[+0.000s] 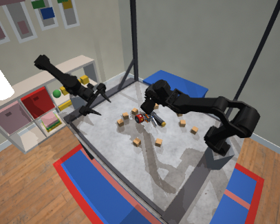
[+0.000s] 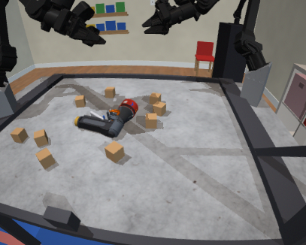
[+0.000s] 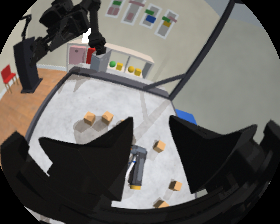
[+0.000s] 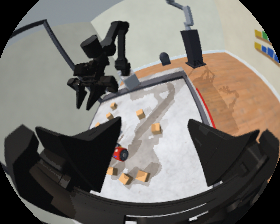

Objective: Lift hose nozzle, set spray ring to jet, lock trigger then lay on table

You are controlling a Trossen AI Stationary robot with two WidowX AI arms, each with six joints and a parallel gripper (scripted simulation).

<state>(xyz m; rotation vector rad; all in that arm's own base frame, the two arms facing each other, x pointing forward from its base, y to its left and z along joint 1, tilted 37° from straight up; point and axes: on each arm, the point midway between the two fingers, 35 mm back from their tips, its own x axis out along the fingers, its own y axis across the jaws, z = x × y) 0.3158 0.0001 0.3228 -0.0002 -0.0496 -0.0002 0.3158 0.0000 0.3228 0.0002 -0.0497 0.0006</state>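
The hose nozzle (image 1: 159,119) (image 2: 94,125) (image 3: 137,172) lies on its side on the table (image 1: 111,144) (image 2: 215,180). Its red spray ring (image 1: 139,118) (image 2: 128,107) (image 4: 121,153) faces the shelf side; the yellow handle end points away. Orange and white parts show beside the handle; which is trigger or lever I cannot tell. The ring's symbols are too small to read. My left gripper (image 2: 103,41) (image 3: 151,120) (image 4: 82,109) is partly open and empty, high above the nozzle. My right gripper (image 1: 105,108) (image 2: 143,28) (image 4: 156,122) is wide open and empty, high above the table toward the shelf.
Several wooden blocks lie around the nozzle, one (image 1: 135,111) (image 2: 151,120) near the ring and another (image 2: 114,152) (image 3: 159,146) beside the barrel. Dark frame rails (image 2: 252,146) edge the table, with posts (image 1: 134,41) rising from them. A dark box (image 2: 62,218) sits at one rail.
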